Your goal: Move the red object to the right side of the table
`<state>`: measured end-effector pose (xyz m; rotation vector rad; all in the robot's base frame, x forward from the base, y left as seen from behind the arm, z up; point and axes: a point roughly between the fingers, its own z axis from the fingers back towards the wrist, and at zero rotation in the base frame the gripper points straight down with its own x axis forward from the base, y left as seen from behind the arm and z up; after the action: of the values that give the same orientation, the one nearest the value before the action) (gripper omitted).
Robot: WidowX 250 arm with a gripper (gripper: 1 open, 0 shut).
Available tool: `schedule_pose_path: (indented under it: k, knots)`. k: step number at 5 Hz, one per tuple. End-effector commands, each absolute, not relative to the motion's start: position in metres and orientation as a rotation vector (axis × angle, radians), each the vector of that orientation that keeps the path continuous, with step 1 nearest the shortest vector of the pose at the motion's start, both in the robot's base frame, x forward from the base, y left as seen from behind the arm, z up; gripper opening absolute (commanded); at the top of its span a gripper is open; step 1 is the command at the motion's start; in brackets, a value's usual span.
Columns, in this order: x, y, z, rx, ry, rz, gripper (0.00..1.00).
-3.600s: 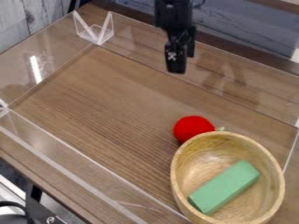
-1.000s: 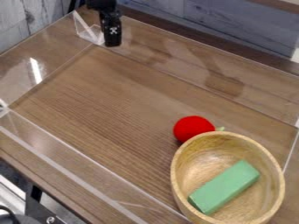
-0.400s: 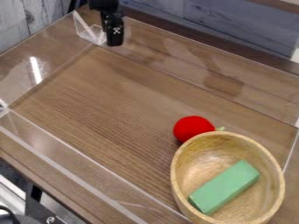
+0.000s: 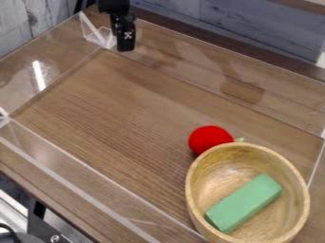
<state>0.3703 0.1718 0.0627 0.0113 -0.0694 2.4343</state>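
Note:
The red object point(image 4: 208, 140) is a small rounded toy resting on the table point(image 4: 114, 114), touching the far-left rim of a wooden bowl at the right front. My gripper point(image 4: 124, 42) hangs over the far left corner of the table, well away from the red object. It is a dark, narrow shape seen from the side, and its fingers look slightly parted with nothing between them.
A round light-wood bowl point(image 4: 214, 180) sits at the front right with a flat green block point(image 4: 244, 203) inside. Low clear acrylic walls point(image 4: 38, 76) border the table. A clear angled piece point(image 4: 95, 34) stands at the far left corner beside the gripper.
Since the earliest frame the gripper has moved from the far middle to the far left corner. Over the last second only the gripper has moved, slightly.

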Motion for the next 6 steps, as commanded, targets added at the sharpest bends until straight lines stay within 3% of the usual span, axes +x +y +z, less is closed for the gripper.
schedule_pose_path:
  k: [1,2,3,4,5,6]
  knots:
    - [0.3731,0.1779,0.0774,-0.036,-0.141,2.447,1.0]
    - [0.369,0.1805,0.0732,-0.033,-0.15,2.452,1.0]
    - [0.3698,0.1838,0.0727,-0.033,-0.152,2.461,0.0]
    - [0.3718,0.185,0.0772,-0.032,-0.138,2.471,0.0]
    - [0.3723,0.1851,0.0746,-0.027,-0.138,2.476,1.0]
    - [0.3736,0.185,0.0718,-0.022,-0.139,2.48,1.0]
